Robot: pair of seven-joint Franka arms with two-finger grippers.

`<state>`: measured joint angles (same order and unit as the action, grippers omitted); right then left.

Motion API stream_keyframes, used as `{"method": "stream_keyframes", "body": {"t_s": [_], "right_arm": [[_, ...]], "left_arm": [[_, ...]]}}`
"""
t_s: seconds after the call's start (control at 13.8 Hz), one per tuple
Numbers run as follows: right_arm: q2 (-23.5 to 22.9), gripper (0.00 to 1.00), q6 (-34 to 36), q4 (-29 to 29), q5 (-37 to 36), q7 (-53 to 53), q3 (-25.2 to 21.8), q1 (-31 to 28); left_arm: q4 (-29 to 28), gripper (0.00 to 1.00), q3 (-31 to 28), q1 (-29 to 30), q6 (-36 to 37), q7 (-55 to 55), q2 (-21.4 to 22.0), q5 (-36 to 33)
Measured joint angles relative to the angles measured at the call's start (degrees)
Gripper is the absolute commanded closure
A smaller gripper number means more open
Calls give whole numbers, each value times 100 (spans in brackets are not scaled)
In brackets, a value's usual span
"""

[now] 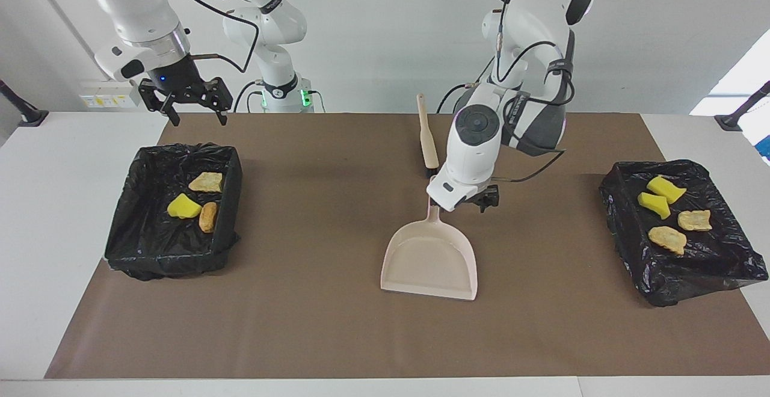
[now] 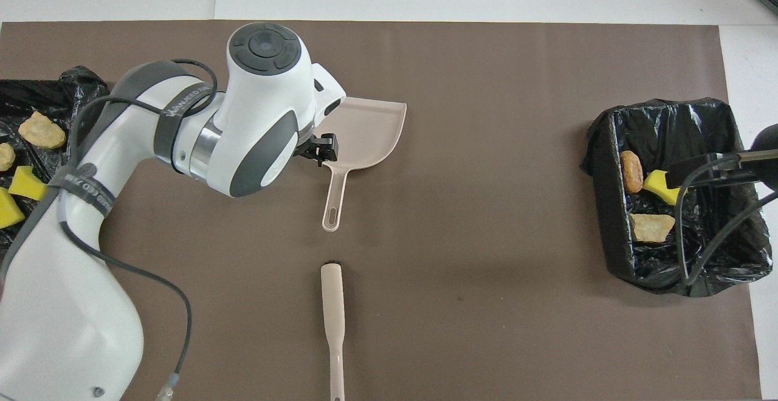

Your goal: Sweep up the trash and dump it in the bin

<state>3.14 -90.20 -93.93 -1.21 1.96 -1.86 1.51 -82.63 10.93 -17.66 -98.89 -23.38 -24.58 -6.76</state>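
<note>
My arms are glossy white shells with dark grey joint covers and round grey end caps. Black cables loop along the links, strapped by black lettered bands. My grippers are black. Green lights glow at my bases.

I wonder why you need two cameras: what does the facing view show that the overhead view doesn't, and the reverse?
Only the facing view: the whole left-end bin. Only the overhead view: the dustpan handle down to its hanging hole. Both: the dustpan, the brush, the left gripper by the dustpan, and trash in both bins.
</note>
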Motion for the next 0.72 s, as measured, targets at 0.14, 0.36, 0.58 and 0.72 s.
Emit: {"method": "stream_keyframes", "body": {"t_s": [0.14, 0.36, 0.58, 0.72], "right_arm": [[0, 0, 0, 0, 0, 0, 0, 0], [0, 0, 0, 0, 0, 0, 0, 1], [0, 0, 0, 0, 0, 0, 0, 1], [0, 0, 0, 0, 0, 0, 0, 1]], "left_arm": [[-304, 0, -227, 94, 14, 333, 409, 227], [-818, 0, -326, 488, 96, 1233, 1165, 309], [-1024, 0, -727, 608, 378, 1939, 1866, 416], [-1041, 0, -1002, 621, 588, 2322, 2237, 512]]}}
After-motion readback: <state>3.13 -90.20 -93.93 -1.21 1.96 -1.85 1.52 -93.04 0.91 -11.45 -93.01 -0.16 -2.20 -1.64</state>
